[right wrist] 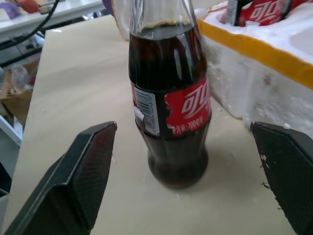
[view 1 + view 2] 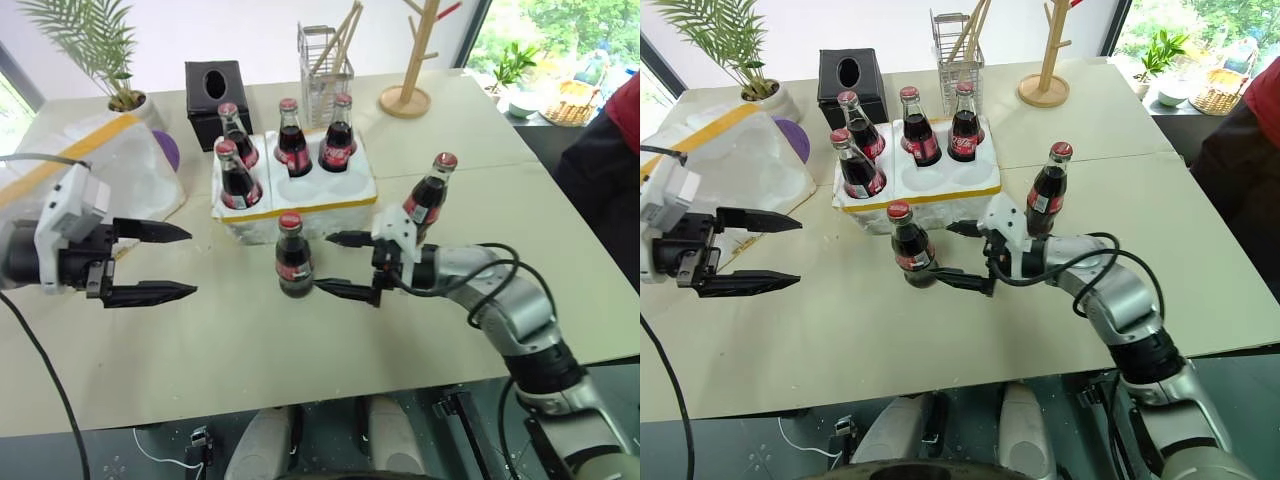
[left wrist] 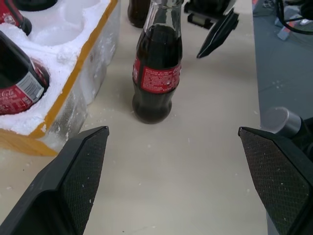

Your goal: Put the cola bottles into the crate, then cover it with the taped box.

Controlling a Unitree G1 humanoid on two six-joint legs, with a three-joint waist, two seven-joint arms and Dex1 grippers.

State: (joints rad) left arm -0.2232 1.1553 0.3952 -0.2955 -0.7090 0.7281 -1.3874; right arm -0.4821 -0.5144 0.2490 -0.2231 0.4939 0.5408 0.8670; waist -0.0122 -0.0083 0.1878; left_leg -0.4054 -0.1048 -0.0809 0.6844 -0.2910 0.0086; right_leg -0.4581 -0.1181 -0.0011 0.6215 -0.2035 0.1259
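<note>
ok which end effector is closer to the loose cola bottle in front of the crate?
Right. The right end effector is open, its fingers just short of the cola bottle without visible contact. The left end effector, also open, sits well off to the bottle's left, pointing toward it.

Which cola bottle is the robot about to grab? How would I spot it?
Find the white foam crate with the yellow band in the middle of the table. Just in front of it one cola bottle stands alone on the bare tabletop, next to the open right pincer. Four bottles sit in the crate; the other loose one stands further right.
</note>
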